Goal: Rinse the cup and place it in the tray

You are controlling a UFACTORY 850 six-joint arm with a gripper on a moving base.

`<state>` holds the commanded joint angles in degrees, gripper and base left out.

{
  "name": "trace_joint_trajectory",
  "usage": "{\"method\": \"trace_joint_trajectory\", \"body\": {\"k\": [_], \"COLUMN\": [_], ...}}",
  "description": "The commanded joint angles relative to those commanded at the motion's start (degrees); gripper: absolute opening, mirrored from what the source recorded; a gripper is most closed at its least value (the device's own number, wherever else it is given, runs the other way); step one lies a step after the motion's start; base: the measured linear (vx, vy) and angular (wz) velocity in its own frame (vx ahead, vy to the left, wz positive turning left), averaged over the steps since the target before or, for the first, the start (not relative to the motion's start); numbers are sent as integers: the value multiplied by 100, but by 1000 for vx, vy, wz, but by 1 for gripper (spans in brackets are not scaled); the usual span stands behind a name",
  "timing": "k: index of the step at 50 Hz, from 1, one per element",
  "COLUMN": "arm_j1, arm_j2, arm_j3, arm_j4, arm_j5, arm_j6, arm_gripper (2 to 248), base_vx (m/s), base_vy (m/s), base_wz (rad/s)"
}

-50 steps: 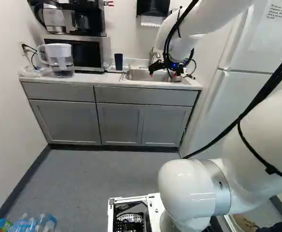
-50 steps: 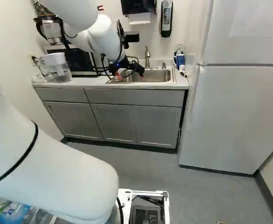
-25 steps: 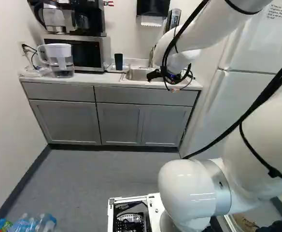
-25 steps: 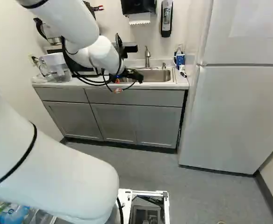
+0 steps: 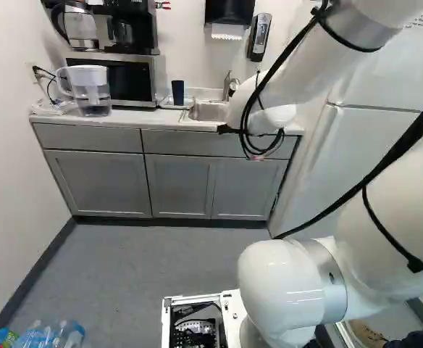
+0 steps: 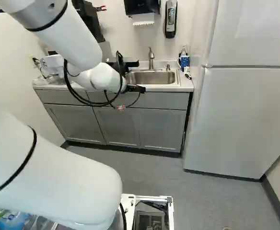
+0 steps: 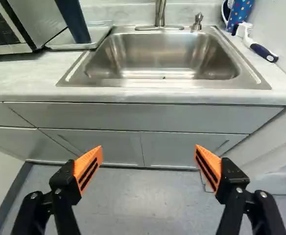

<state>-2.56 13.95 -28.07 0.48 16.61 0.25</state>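
Cup [image 7: 73, 20] standing in tray [image 7: 72, 46], long axis vertical, lying ahead of your claw [image 7: 149, 148], off toward microwave [image 7: 40, 19]. Claw standing wide open, holding nothing. Sink [image 7: 167, 82] flanking tray opposite microwave. Counter [image 7: 25, 78] edge running between claw and cup. You're likely finishing; backing off probably needing only open room behind.

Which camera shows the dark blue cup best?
The left base view: the whole cup shows, standing on the tray. The wrist view cuts part of it off. The right base view doesn't show it; the arm likely hides it.
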Motion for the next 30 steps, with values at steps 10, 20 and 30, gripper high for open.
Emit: {"method": "trace_joint_trajectory", "body": {"k": [10, 20, 30], "arm_j1": [48, 90, 129], "arm_j2": [38, 72, 103], "arm_j3": [429, 815, 1162], "arm_j4": [-9, -17, -24], "arm_j5": [622, 1179, 1682], "arm_j6": [-5, -9, -13], "arm_gripper": [247, 247, 247], "base_vx": [0, 0, 0], "base_vy": [0, 0, 0], "base_wz": [0, 0, 0]}}
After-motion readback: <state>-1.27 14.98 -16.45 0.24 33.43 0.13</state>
